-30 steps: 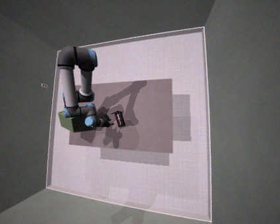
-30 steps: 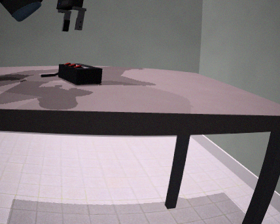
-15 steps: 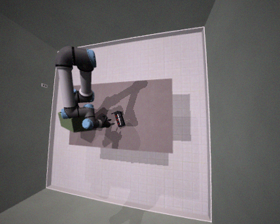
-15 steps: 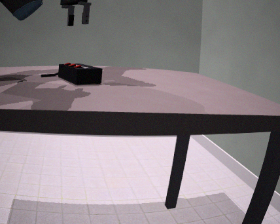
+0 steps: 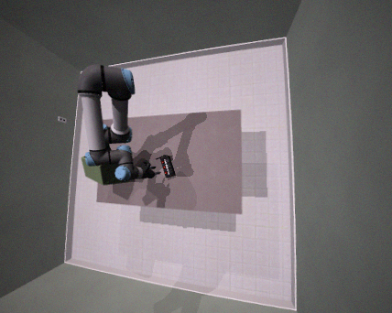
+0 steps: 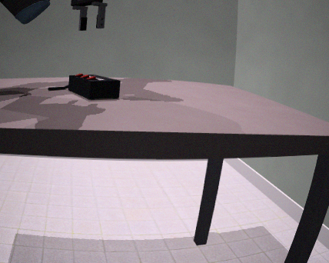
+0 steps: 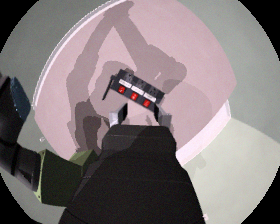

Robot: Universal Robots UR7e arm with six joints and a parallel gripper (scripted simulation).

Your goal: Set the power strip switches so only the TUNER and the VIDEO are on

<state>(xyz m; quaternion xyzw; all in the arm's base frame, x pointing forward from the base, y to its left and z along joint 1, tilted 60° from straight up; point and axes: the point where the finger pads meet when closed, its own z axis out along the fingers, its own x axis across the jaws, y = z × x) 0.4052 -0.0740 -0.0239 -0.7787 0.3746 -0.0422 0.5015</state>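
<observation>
The black power strip [image 6: 94,86] lies flat on the table near its left part, with red switches on top. It also shows in the overhead view [image 5: 166,167] and in the wrist view [image 7: 136,91], where three red switches show in a row. My gripper [image 6: 90,19] is open and empty, fingers pointing down, high above the strip's middle. In the wrist view the fingertips sit just below the strip in the picture. In the overhead view the gripper [image 5: 153,173] is just left of the strip.
The robot's green base [image 5: 99,171] stands at the table's left edge. A short black cord [image 6: 58,88] leads from the strip's left end. The table's front edge [image 6: 162,144] and two legs [image 6: 206,201] are in the side view.
</observation>
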